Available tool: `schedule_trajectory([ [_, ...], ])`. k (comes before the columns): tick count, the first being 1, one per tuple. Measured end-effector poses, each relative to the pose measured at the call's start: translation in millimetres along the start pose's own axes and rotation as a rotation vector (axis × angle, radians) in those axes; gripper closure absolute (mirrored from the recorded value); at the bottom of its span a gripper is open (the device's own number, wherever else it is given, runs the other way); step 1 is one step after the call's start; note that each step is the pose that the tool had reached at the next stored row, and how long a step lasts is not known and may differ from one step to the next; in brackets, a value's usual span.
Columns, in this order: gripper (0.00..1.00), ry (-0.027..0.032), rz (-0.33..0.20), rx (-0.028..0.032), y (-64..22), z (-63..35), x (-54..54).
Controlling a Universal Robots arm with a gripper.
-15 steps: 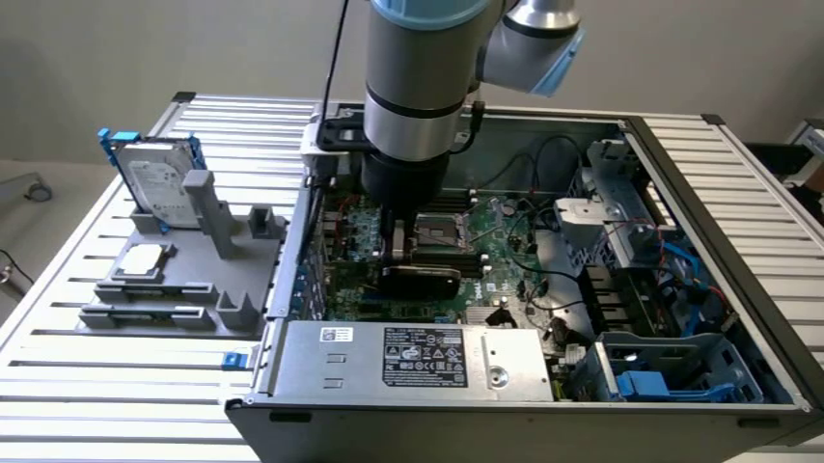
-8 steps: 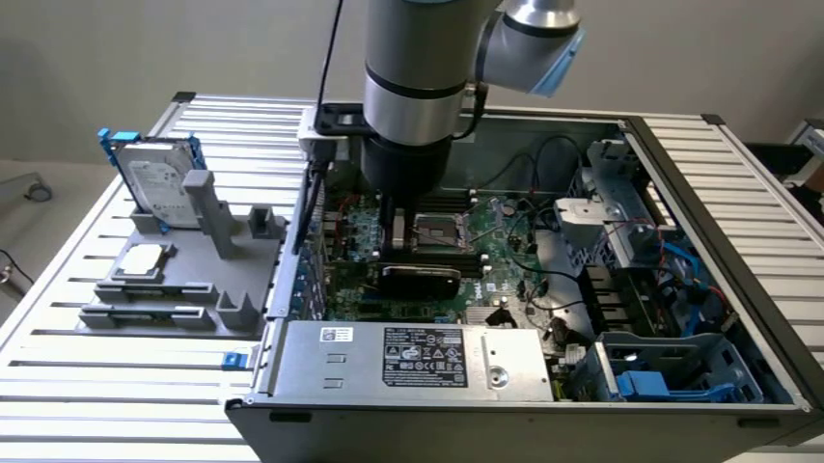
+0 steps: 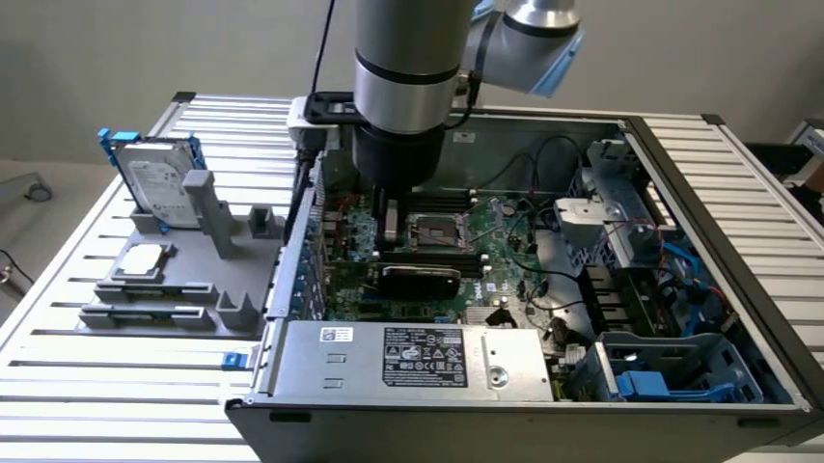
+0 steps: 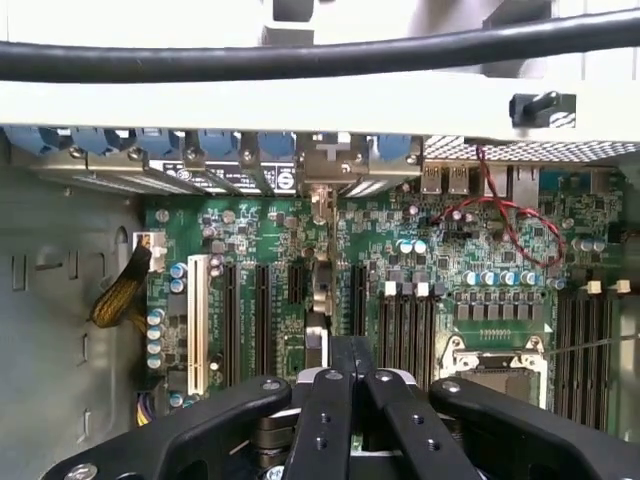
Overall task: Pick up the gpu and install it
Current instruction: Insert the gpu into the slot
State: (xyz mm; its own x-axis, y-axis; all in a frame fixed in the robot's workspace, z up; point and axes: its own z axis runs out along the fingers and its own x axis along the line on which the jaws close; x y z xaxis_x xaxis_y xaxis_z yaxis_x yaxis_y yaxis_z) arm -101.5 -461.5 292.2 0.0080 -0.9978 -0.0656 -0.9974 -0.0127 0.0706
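At the exterior view's left, on the ribbed surface (image 3: 77, 386), a grey holder (image 3: 168, 289) carries a hard drive (image 3: 154, 178) in a blue frame and a small silver chip (image 3: 142, 258). Both are well apart from the work.

Next comes the open computer case (image 3: 721, 289), and the arm (image 3: 405, 87) reaches down into it over the green board (image 4: 250, 230). The gpu (image 3: 419, 280) is inside the case. It stands on its edge over the long slots, just beside the processor socket (image 3: 431, 229), with its silver end toward the back wall of the case.

The fingers (image 4: 322, 415) are together, right at the top edge of the gpu. They do not pinch it.

In my opinion this is the seating step. To do it well, the card should stay upright and in line with its slot, and the push should go straight down, without any tilt toward the socket
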Motion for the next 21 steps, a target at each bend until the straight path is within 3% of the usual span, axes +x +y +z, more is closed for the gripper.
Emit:
schedule_trajectory([
  [10, 0.89, -0.0001, 0.000, 0.0000, 26.8, -0.5, 1.7],
  [21, 0.89, -0.0001, 0.000, -0.0011, 39.4, -4.4, 7.9],
])
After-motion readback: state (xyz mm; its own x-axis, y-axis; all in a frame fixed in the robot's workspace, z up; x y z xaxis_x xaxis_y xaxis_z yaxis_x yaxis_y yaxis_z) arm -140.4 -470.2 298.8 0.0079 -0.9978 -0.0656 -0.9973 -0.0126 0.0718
